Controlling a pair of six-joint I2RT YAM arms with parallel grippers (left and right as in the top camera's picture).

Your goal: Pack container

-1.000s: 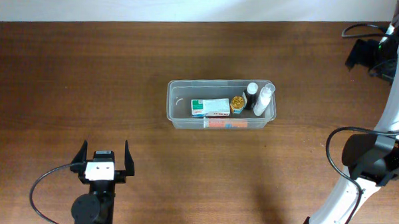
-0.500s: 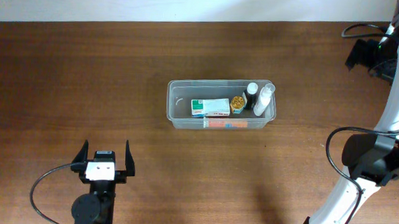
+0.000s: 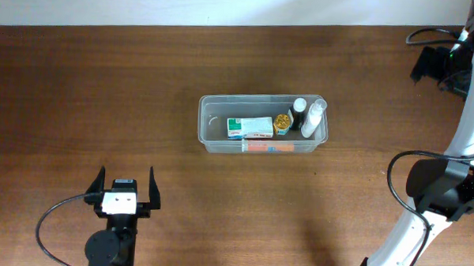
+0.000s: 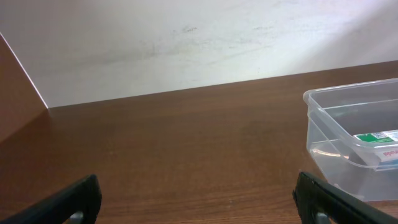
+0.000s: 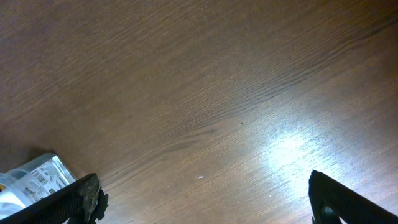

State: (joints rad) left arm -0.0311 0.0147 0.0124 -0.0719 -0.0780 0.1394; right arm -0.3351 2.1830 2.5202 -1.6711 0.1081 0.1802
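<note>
The container (image 3: 214, 116), a clear rectangular tub, stands mid-table. Inside lie a green and white box (image 3: 250, 127), a gold-lidded jar (image 3: 282, 122), a white-capped dark bottle and a white bottle (image 3: 299, 109), with a flat orange pack (image 3: 268, 147) along the front wall. My left gripper (image 3: 125, 186) is near the front left, well short of the tub, open and empty. The left wrist view shows the container (image 4: 348, 92) at the right, beyond my left gripper (image 4: 198, 196). My right gripper (image 3: 430, 67) hangs at the far right, open and empty over bare wood (image 5: 205, 196).
The white right arm (image 3: 466, 133) rises along the table's right edge, with a black cable (image 3: 393, 182) looping beside it. A pale wall (image 4: 186, 43) backs the table. A clear labelled thing (image 5: 34, 177) peeks in at the lower left of the right wrist view.
</note>
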